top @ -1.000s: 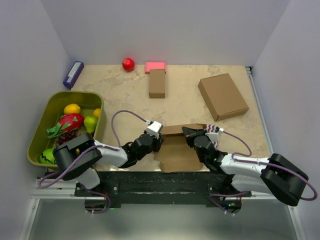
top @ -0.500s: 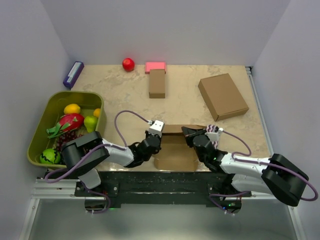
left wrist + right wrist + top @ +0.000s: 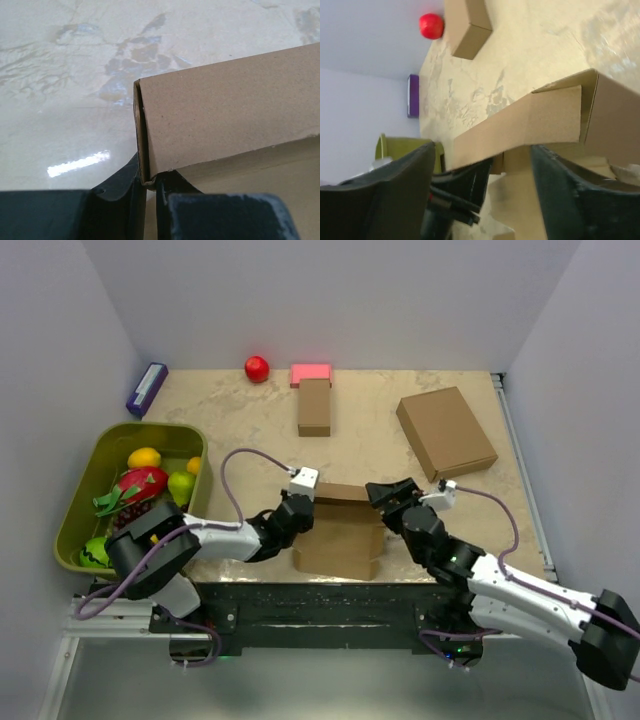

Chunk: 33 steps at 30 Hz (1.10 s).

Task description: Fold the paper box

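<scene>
My left gripper (image 3: pixel 148 181) is closed on the lower corner of the standing wall of the paper box (image 3: pixel 225 110), with the thin cardboard pinched between its two black fingers. My right gripper (image 3: pixel 482 157) has its jaws wide apart, faces the other end of this wall and holds nothing. I judge the box to be very light and stiff only along its creases, so a hard push on the middle of a panel would probably buckle it. It is better to take it at an edge, close to a fold line. It is plain brown with no print and half formed, one long wall standing and the flat part lying toward me. It rests on the marbled table (image 3: pixel 250 430) between both arms, near their bases.
</scene>
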{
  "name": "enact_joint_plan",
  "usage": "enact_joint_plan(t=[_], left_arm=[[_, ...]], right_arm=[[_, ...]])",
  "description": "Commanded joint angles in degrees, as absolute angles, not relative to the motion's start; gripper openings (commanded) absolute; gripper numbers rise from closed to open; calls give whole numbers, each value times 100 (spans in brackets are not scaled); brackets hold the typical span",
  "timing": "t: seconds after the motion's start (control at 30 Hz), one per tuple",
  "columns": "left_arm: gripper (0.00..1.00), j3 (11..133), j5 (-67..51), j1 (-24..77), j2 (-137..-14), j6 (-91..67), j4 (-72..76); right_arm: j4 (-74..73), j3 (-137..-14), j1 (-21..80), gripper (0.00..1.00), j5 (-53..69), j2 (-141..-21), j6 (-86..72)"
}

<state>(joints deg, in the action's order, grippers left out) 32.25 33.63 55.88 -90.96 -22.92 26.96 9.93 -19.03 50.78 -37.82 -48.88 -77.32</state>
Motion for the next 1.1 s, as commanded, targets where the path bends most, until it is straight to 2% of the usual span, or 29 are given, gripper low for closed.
enact_joint_plan(t=[0.0,0.13,0.23,0.43,0.8,0.9,0.97,1.07], left_arm=[[0,3401,2534,5011,-8535,-1995,1698],[0,3603,2110,4659,-8210,-1785,1100],[0,3770,1715,4430,-8156,-1679,704],[0,3972,985,3999,-8147,-1723,343],[0,4034,940,3911,-8130,-1819,237],[0,4034,940,3911,-8095,-1837,220],[0,4017,932,3911,-8060,-1854,228],[0,3964,923,3911,-7937,-1863,255]], right_arm=[[-656,-2688,5080,86,-3981,-4141,-5980],[-1808,-3233,5080,91,-3964,-4034,-5213],[-2232,-3559,5080,92,-3903,-4455,-4712],[-1618,-3481,5185,85,-3296,-5246,-4386],[-1616,-3603,5581,82,-3972,-6503,-4920],[-1740,-3656,5581,77,-4394,-6863,-5176],[-1662,-3665,5572,67,-4509,-6960,-5203],[-1477,-3639,5572,57,-4605,-7092,-5186]])
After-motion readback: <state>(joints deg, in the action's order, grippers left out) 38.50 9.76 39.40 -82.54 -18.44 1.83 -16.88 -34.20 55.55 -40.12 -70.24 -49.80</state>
